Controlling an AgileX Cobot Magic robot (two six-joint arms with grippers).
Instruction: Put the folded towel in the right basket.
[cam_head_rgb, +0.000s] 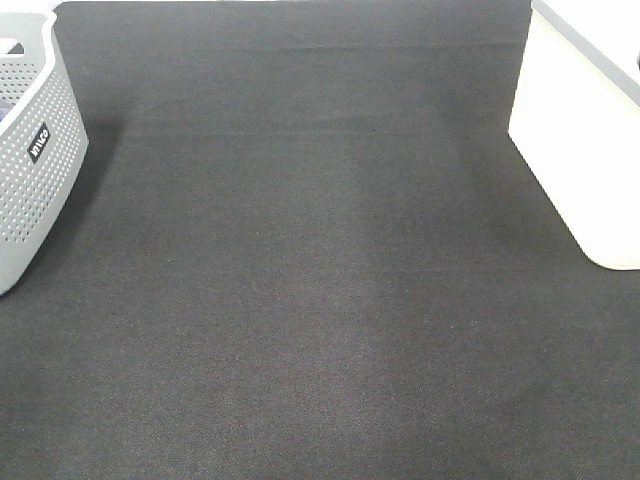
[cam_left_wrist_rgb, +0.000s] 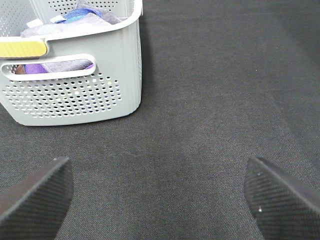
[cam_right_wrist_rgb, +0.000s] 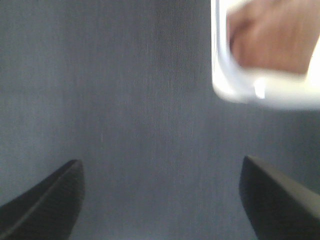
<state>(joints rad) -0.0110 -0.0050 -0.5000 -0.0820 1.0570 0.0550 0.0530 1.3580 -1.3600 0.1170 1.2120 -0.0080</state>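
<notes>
At the far left of the dark woven counter (cam_head_rgb: 320, 300) stands a grey perforated basket (cam_head_rgb: 30, 150), its side carrying a small black label with white lettering too small to read with certainty. The left wrist view shows this basket (cam_left_wrist_rgb: 75, 95) holding bundled cloth (cam_left_wrist_rgb: 87, 12) in purple, blue and grey, with a yellow strip on its rim; the left gripper (cam_left_wrist_rgb: 157, 195) hovers over bare counter, its fingers (cam_left_wrist_rgb: 37, 192) spread wide apart. At the far right sits a white basket (cam_head_rgb: 580, 140). The right gripper (cam_right_wrist_rgb: 160, 197) hangs beside it (cam_right_wrist_rgb: 265, 95), fingers (cam_right_wrist_rgb: 50, 197) likewise spread, holding nothing. Something pinkish-tan lies inside, too blurred to identify, so the folded towel's place and long axis cannot be told.
</notes>
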